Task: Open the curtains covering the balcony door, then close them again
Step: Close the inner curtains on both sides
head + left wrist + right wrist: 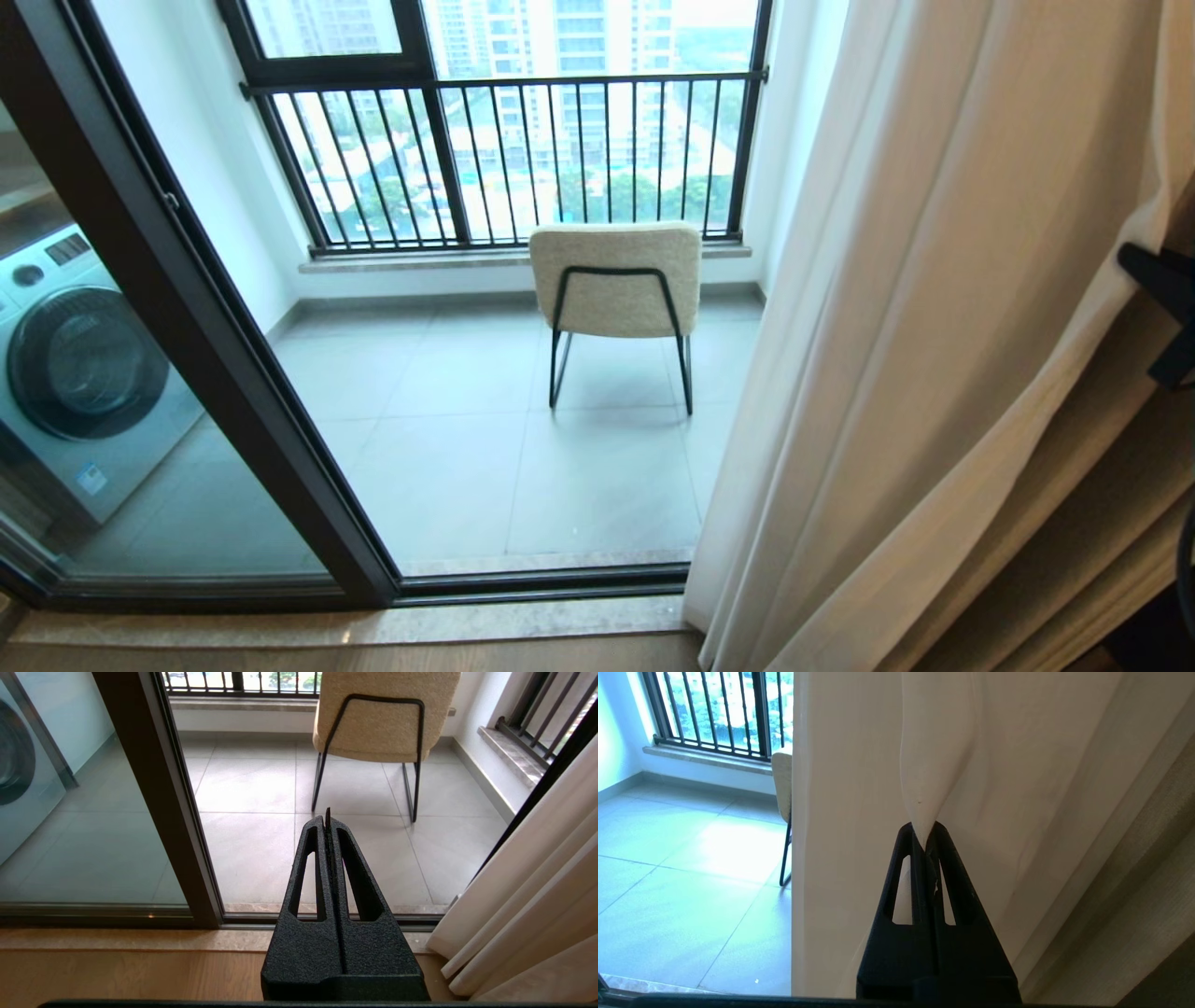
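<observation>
Pinching a fold of the curtains in the clenched right hand, bunched rightward of the bared balcony door; left hand clenched empty, farther away.

A high-rise flat's enclosed balcony, seen from indoors through a dark-framed balcony door. A washing machine stands at left, a cream chair centre frame. Tower blocks fill the barred window above; curtains hang at right.

Cream chair, washing machine, railing window
</observation>
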